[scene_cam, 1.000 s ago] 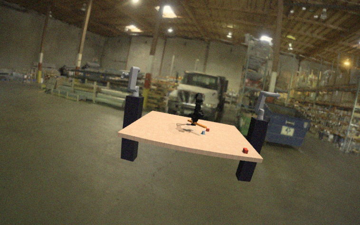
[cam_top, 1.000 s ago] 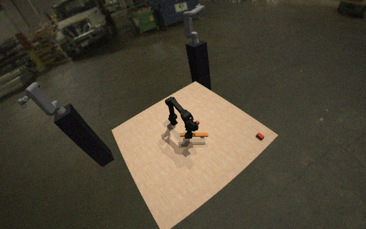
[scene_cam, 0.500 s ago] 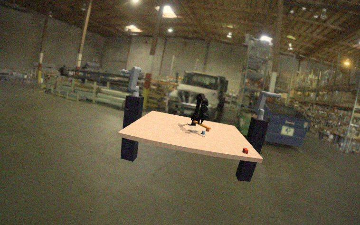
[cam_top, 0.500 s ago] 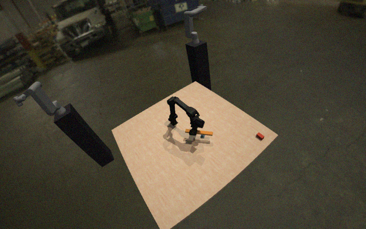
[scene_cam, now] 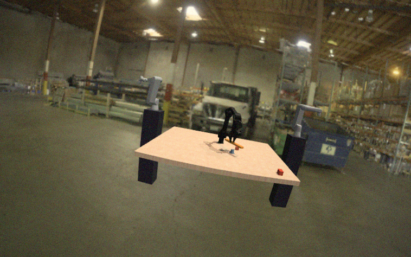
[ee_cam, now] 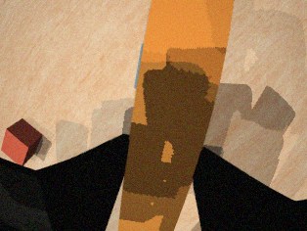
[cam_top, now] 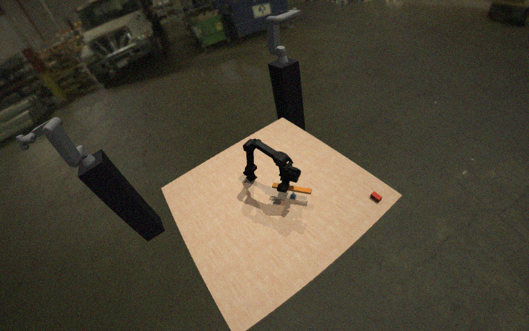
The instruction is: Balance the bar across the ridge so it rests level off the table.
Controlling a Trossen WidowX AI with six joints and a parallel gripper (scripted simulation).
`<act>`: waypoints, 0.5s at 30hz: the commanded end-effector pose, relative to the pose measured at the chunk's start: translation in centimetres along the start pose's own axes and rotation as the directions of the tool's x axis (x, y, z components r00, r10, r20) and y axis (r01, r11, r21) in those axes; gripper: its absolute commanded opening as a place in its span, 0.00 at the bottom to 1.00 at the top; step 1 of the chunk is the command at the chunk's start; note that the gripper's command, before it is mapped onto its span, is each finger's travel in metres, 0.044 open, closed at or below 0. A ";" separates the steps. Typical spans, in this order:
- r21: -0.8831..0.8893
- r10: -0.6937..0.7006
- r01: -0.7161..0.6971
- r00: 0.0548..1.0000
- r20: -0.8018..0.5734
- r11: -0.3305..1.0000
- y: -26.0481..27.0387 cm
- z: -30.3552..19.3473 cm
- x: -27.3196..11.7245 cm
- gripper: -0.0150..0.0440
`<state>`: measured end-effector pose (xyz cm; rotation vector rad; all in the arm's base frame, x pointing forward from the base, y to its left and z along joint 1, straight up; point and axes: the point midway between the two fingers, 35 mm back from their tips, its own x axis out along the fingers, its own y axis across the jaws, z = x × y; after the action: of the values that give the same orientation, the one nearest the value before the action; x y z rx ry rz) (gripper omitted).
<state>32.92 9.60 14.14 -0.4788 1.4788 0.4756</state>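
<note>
My gripper (cam_top: 282,188) (scene_cam: 232,141) (ee_cam: 161,150) is shut on the orange bar (cam_top: 303,190) (scene_cam: 238,145) (ee_cam: 188,24) and holds it above the table, clear of the top; its shadow lies apart from it. In the wrist view the bar runs lengthwise up the picture between the two black fingers. The small blue ridge (cam_top: 292,196) (scene_cam: 232,151) stands on the table below the bar, near its middle. Only a thin blue sliver of the ridge shows beside the bar in the wrist view; the rest is hidden under the bar.
A small red block (scene_cam: 237,148) (ee_cam: 20,142) lies near the ridge; the arm or bar hides it in the top view. Another red block (cam_top: 375,196) (scene_cam: 280,172) lies near the right corner of the table (cam_top: 249,281) (scene_cam: 187,160). Two grey arms on dark pedestals stand beyond the edges.
</note>
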 end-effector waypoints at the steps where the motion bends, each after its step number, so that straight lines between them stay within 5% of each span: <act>1: 0.005 0.003 -0.003 1.000 -0.004 1.000 0.2 0.0 0.6 0.25; 15: 0.006 0.003 -0.003 1.000 -0.004 1.000 0.3 0.0 2.8 0.25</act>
<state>33.05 9.89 11.93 -0.4768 1.4776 0.4741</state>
